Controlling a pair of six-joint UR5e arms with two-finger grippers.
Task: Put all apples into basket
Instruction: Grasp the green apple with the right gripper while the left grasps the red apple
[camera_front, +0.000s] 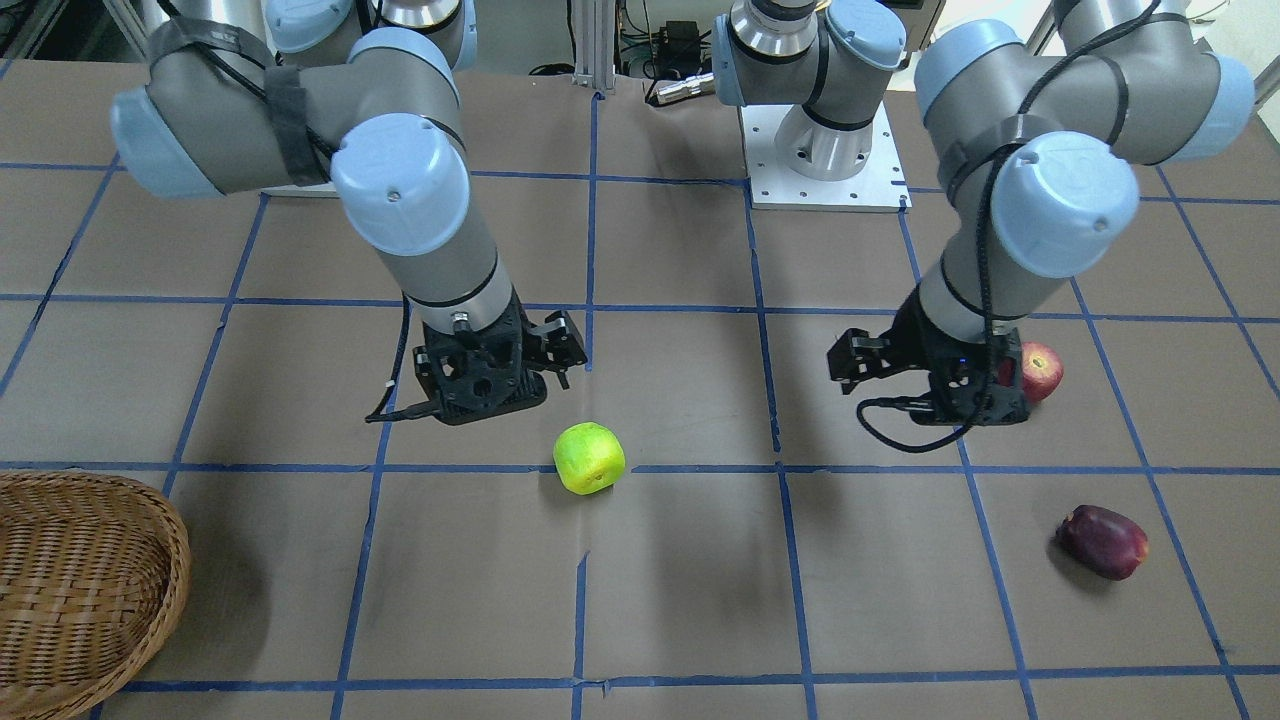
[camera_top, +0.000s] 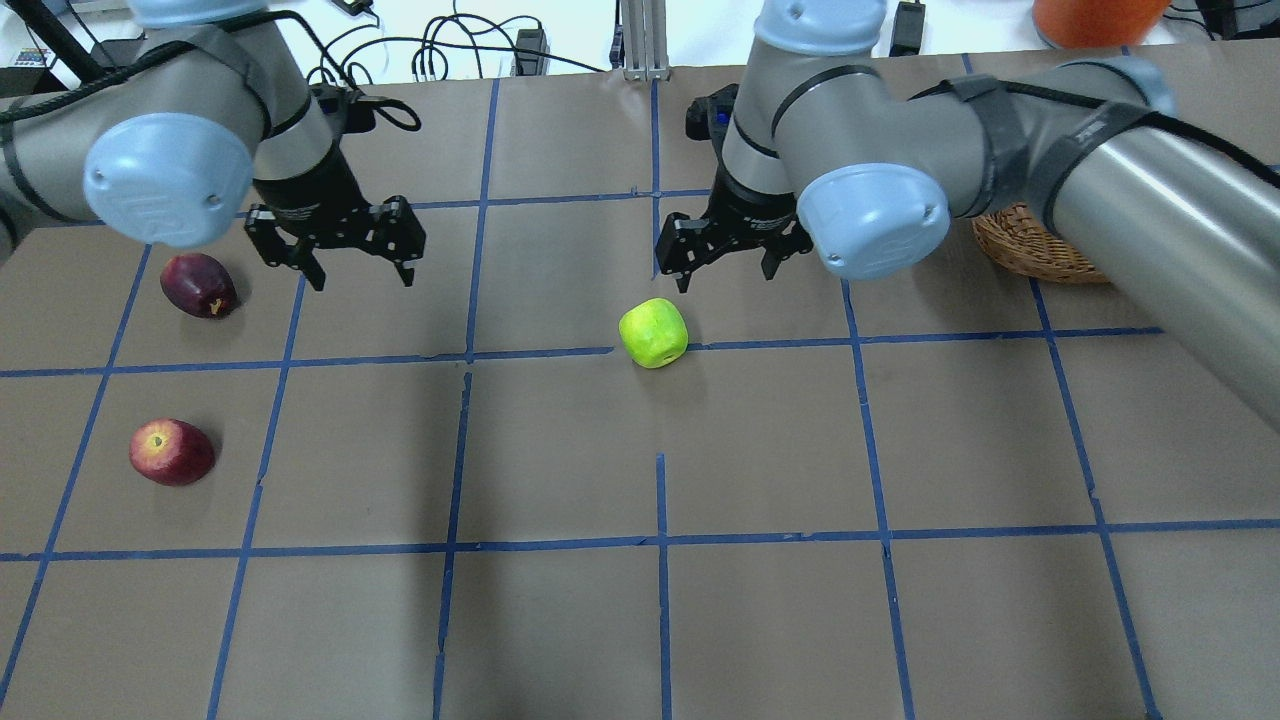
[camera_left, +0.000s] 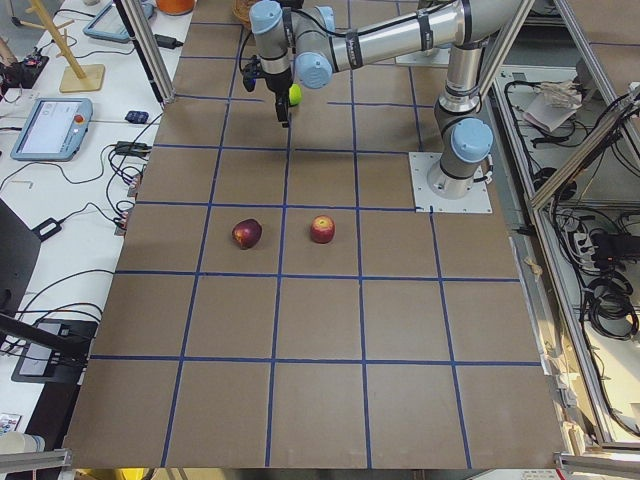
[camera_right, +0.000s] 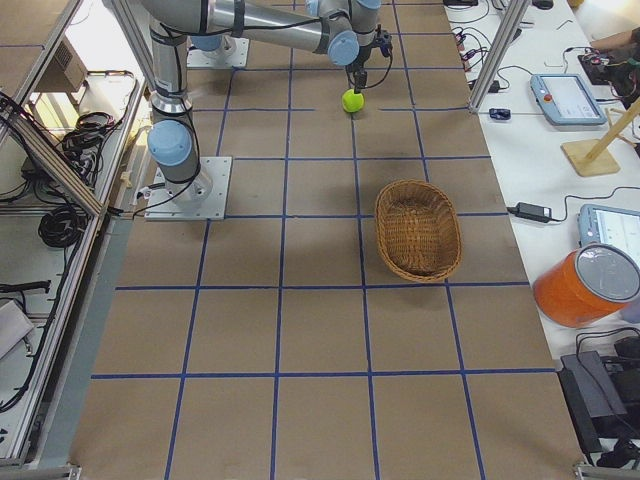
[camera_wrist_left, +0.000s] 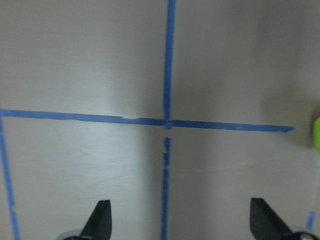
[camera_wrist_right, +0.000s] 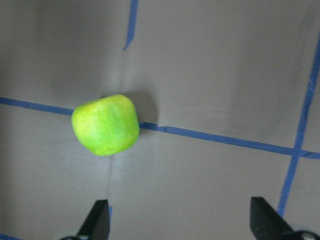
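At the middle of the worktop (camera_top: 560, 620), on a blue tape line (camera_top: 540, 352): the yellow-green apple (camera_top: 653, 333). I see the right gripper (camera_top: 725, 272) hovering close by it, fingers spread wide and empty. Toward the worktop's left end: the dark maroon apple (camera_top: 199, 285) nearer the operators' edge, the red apple (camera_top: 171, 452) nearer the robot's edge, well apart. Left gripper (camera_top: 362, 278) hangs near that pair, fingers likewise spread, touching neither. Basket (camera_front: 183, 565) sits by the operators' edge toward the right end, well apart from all three apples.
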